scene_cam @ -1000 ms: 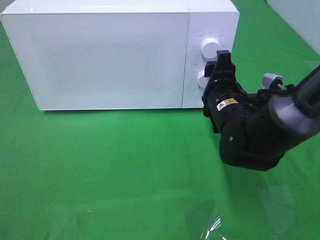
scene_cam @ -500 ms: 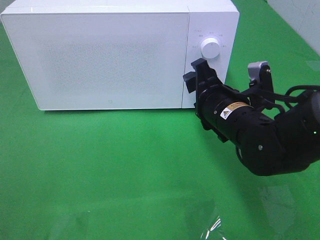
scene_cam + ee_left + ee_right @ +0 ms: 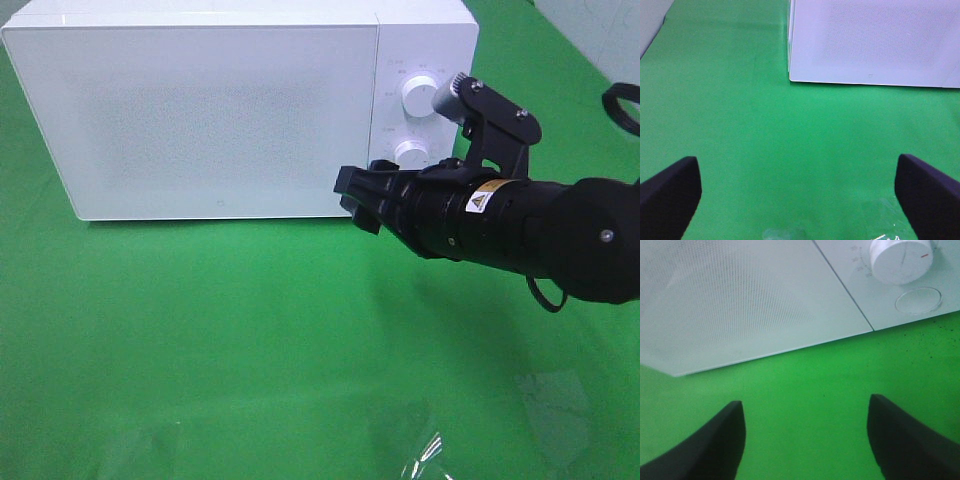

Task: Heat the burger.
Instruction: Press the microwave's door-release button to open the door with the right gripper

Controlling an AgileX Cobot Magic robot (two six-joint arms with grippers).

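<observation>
Burger not in any view; I can't tell if it sits inside microwave (image 3: pixel 440 35). Door (image 3: pixel 200 120) shut. Right gripper (image 3: pixel 352 198) part open, empty, just before door's lower corner, knobs (image 3: pixel 418 97) up beside it. Left gripper (image 3: pixel 797 195) spread, empty, over green cloth (image 3: pixel 790 125). My guess: dial setting left.
</observation>
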